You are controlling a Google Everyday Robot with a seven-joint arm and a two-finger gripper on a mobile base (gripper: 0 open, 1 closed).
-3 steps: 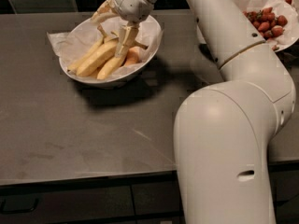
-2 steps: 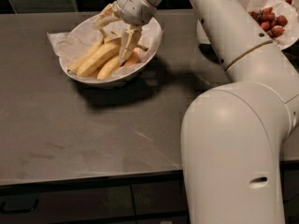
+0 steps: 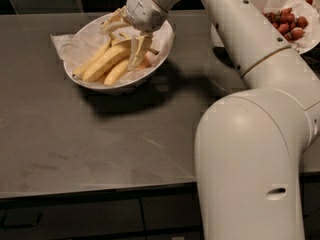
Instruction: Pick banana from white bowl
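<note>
Several slimmer yellow bananas (image 3: 119, 73): side by side in the bowl at the upper left of the frame, slanting from lower left to upper right.
Banana: the longest, thickest smooth yellow banana (image 3: 106, 63) lies among them. Its lower end is near the left rim and its upper end is under the gripper.
Bowl: a wide, shallow round white bowl (image 3: 116, 86) lined with crinkled white paper (image 3: 65, 43) that juts out past the left rim; it stands on the table.
Gripper: the cream two-finger gripper (image 3: 124, 44) is down inside the bowl, over its upper right part. Its fingers are spread apart — one finger (image 3: 138, 54) points down just right of the banana's upper end, the other reaches out to the upper left above the paper. Whether either finger touches the banana cannot be told.
Arm: a thick white jointed robot arm (image 3: 240, 29) runs from the large rounded segment at the lower right, up and across to the bowl.
Table: a dark grey flat tabletop (image 3: 75, 144) fills most of the frame.
Second bowl: a white paper-lined bowl (image 3: 306, 43) of red strawberries (image 3: 287, 24) sits in the upper right corner — well apart from the bananas, partly behind the arm.
</note>
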